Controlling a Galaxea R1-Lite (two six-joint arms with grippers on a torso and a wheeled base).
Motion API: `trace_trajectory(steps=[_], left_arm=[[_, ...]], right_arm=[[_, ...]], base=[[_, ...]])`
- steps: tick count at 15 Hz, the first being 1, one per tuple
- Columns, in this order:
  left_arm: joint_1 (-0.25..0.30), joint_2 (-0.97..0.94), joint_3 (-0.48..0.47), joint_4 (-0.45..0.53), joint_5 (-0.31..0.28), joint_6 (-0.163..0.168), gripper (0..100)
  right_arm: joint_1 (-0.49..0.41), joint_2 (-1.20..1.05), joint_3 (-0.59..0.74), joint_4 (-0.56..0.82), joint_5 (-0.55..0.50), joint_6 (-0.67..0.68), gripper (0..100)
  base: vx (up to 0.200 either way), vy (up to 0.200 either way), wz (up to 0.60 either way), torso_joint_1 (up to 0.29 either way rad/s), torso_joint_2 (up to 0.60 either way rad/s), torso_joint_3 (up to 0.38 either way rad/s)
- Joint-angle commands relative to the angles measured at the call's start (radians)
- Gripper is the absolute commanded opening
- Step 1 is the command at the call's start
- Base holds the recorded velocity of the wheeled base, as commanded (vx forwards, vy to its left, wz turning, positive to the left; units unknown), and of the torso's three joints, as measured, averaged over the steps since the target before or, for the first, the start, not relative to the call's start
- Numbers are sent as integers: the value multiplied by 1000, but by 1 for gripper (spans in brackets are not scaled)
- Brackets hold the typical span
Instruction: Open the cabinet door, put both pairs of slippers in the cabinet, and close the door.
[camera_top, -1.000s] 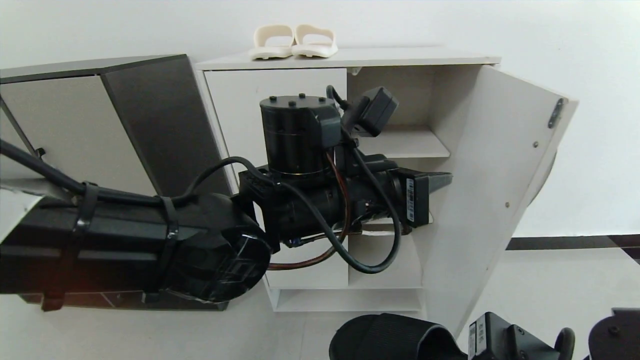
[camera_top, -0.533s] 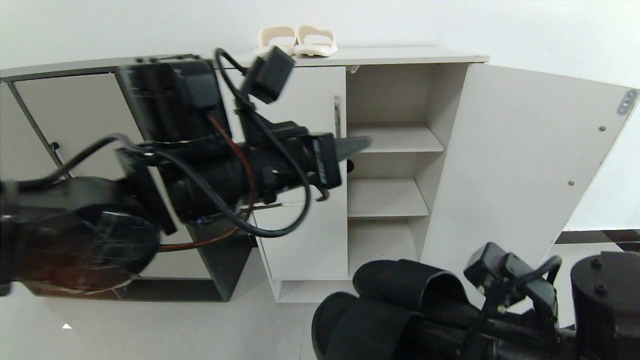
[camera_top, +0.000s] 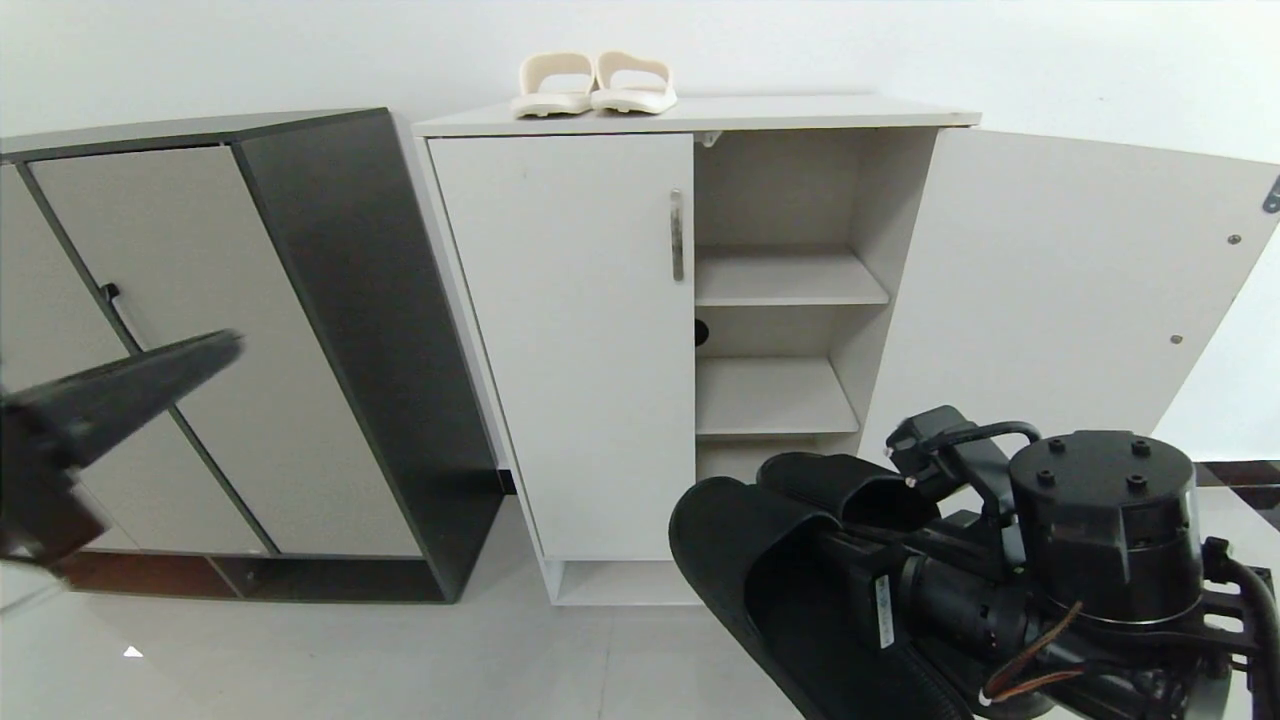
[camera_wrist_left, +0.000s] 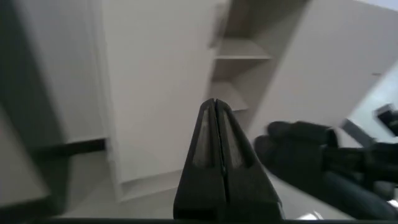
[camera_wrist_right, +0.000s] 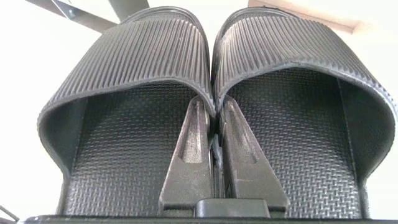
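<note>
- While clamped on the black slippers (camera_wrist_right: 137, 81), right gripper (camera_wrist_right: 212, 109): one tapered finger inside each slipper, pinching the two touching inner sidewalls together.
- Matte rubbery material, ribbed arched straps, diamond-pattern footbeds; held side by side as a pair.
- Hang low in front of the white cabinet (camera_top: 560, 350), by its open right half; outside it, on no shelf.
- Off to the left, in front of the dark cabinet (camera_top: 330, 300): left gripper (camera_wrist_left: 215, 109), flat wedge-shaped fingers pressed together, nothing between them.
- Smooth matte board on the white cabinet, boxy with square edges; left door closed, slim vertical metal bar handle (camera_top: 677, 235) near its inner edge.
- Swung wide open: right door (camera_top: 1060, 300), plain flat inner face with a few small fasteners.
- Inside the open half: flat shelves (camera_top: 790, 278) of the same pale board, stacked one above the other.
- On the white cabinet's top, towards the back: cream slippers (camera_top: 595, 85), smooth moulded, one broad strap each, side by side and touching.
- Underneath all: floor (camera_top: 350, 660), pale, glossy, reflective.
</note>
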Motion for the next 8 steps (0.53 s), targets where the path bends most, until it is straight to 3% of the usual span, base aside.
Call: trace_trajectory(steps=[1,2,3,5,7,8], left_arm=[[255,-505,203,326,88,30,0],[332,-607,246,422,90,33,0],[373,-676,289,439,96,57,0],[464,-789,382,441,102,135,0],[464,-789,448,409,173,126,0],[456,-795,502,361,161,131,0]], right_arm=[[-4,13,-1,0,-1,0,0],[-10,13,-1,0,-2,-2,0],[-10,13,-1,0,-4,-2,0],[-10,14,-1,0,-4,-2,0],[-10,14,1,0,-4,-2,0],[-10,13,5,0,-4,-2,0]], base=[[0,0,0,0,0,0],[0,0,0,0,0,0],[0,0,0,0,0,0],[0,0,0,0,0,0],[0,0,0,0,0,0],[0,0,0,0,0,0]])
